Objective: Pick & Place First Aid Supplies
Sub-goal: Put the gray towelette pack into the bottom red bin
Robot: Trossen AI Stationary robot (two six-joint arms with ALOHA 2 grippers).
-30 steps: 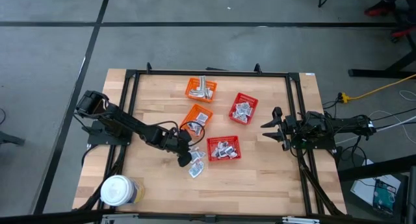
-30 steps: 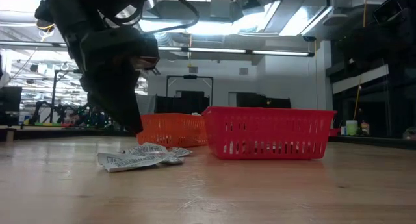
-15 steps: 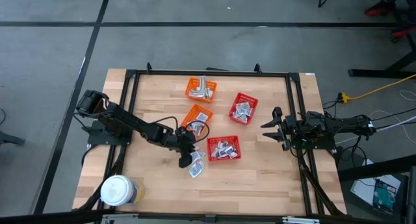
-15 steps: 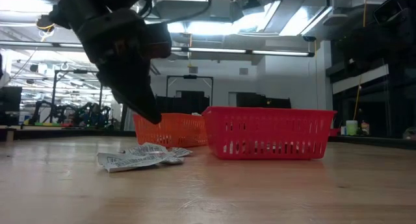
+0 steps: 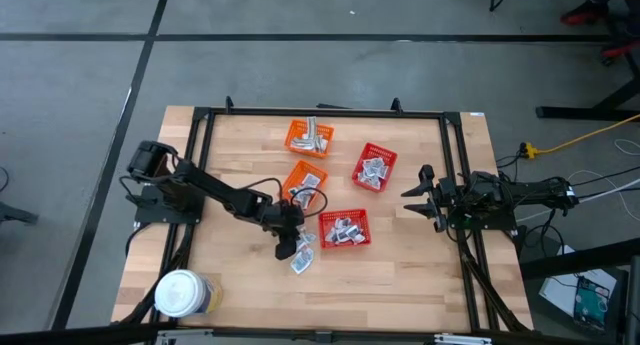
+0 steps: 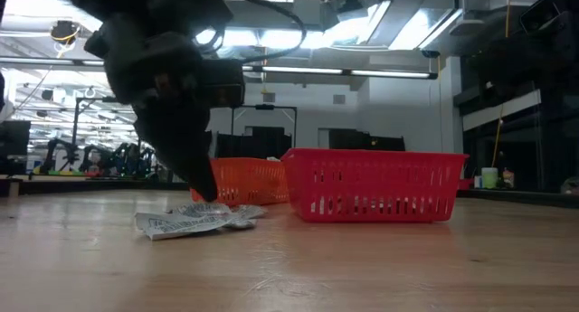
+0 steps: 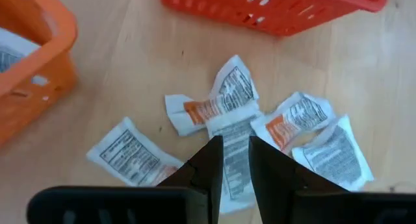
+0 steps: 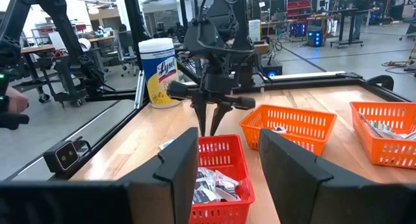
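- Several sachets (image 7: 235,113) lie loose on the counter (image 5: 400,275), beside a red basket (image 5: 343,229).
- Left pincer (image 7: 233,152) stands slightly parted above one sachet, tips just over it.
- Right pincer (image 5: 408,197) spread, waiting at the counter's right edge.

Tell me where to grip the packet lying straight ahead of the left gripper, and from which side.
Probably straight down from above: the packet lies flat on the table among the loose packets, so only its top face is open. Pinch across its narrow middle, one finger on each long edge. The left gripper is already lined up over it, fingers narrowly apart.
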